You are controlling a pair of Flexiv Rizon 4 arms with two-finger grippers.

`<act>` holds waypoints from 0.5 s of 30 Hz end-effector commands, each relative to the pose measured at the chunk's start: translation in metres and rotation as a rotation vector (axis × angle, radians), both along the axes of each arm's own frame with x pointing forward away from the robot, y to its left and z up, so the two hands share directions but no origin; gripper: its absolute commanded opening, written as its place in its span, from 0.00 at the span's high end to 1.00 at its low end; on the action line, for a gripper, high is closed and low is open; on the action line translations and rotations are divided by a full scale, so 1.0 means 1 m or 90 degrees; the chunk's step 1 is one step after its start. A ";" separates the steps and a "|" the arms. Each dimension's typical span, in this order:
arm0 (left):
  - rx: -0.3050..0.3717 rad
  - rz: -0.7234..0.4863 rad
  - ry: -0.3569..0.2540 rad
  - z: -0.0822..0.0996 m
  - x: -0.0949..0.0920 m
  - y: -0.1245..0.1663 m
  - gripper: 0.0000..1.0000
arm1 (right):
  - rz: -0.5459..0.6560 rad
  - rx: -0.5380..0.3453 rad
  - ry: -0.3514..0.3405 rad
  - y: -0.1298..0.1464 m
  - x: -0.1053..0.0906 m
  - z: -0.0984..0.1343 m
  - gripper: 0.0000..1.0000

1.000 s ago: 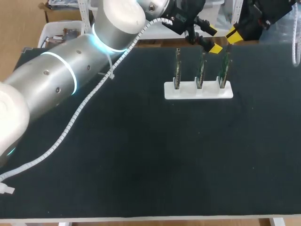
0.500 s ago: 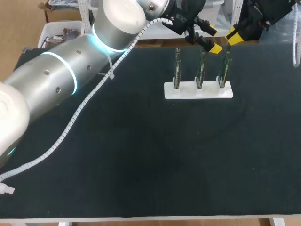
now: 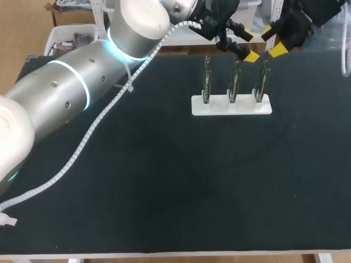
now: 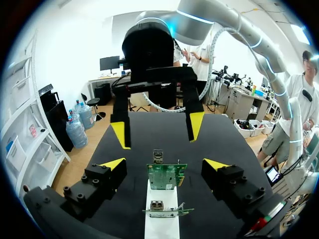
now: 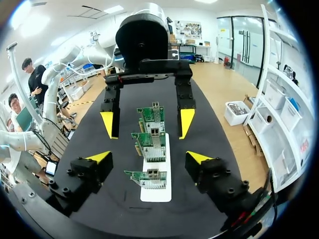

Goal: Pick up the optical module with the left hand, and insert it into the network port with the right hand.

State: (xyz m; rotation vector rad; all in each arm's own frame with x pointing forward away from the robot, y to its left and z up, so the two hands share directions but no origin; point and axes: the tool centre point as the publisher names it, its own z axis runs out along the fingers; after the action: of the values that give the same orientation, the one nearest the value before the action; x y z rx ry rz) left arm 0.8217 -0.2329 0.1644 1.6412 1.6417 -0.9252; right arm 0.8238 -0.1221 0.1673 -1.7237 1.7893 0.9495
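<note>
Black counter (image 3: 164,181), both arms at far edge. White rack (image 3: 231,104) holds three upright green cards (image 3: 234,81) with ports. Left pincer (image 3: 243,46) and right pincer (image 3: 273,41), both released and holding nothing, hover facing each other over rack. Optical module: cannot spot it in any view. Step unclear; next move calls for finding module.

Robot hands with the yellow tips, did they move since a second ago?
The right gripper opened but stayed over the right green card. Its fingers are open and empty. The left gripper stayed over the middle card, also open. All three cards still stand in the white holder.
</note>
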 end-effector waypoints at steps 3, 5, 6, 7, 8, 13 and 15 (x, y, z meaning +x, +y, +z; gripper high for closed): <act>-0.002 -0.200 0.132 0.000 0.010 -0.004 0.00 | 0.026 0.020 0.034 -0.007 0.012 0.011 0.00; -0.002 -0.200 0.132 0.000 0.010 -0.004 0.00 | 0.024 0.023 0.032 -0.008 0.012 0.014 0.00; -0.002 -0.200 0.132 0.000 0.010 -0.004 0.00 | 0.023 0.024 0.032 -0.008 0.012 0.016 0.00; -0.002 -0.200 0.132 0.000 0.010 -0.004 0.00 | 0.022 0.025 0.031 -0.009 0.012 0.016 0.00; -0.002 -0.200 0.132 0.000 0.010 -0.004 0.00 | 0.022 0.025 0.031 -0.009 0.012 0.017 0.00; -0.002 -0.200 0.132 0.000 0.010 -0.004 0.00 | 0.026 0.030 0.027 -0.010 0.012 0.019 1.00; -0.002 -0.200 0.132 0.000 0.010 -0.004 0.00 | 0.030 0.031 0.026 -0.009 0.011 0.018 1.00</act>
State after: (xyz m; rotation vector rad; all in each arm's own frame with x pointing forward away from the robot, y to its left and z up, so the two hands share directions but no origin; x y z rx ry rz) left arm 0.8217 -0.2329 0.1644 1.6412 1.6417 -0.9253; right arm 0.8277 -0.1304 0.1855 -1.6819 1.7632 0.9558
